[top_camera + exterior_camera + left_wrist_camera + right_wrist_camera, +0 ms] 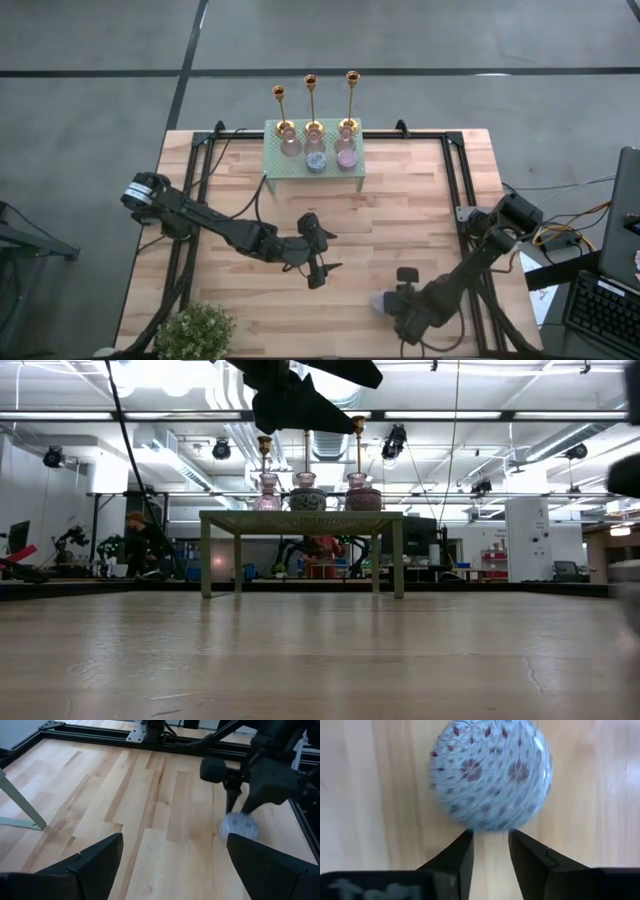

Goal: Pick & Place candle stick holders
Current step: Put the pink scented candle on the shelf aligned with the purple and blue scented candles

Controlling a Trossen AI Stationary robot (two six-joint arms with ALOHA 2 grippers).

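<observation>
Right pincer (490, 845), narrowly parted, sits low behind a patterned ball (490, 772) on the counter (400, 220); left pincer (320, 268) gapes wide mid-counter.

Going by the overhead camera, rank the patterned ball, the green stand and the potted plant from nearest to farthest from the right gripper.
1. Patterned ball, at the right gripper fingertips.
2. Green stand, at the table's back edge.
3. Potted plant, front left corner.

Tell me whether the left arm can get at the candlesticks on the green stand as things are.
Probably yes. The left gripper hangs open over bare wood, and nothing stands between it and the candlesticks on the green stand. The right gripper is busy far off at a patterned ball.
</observation>
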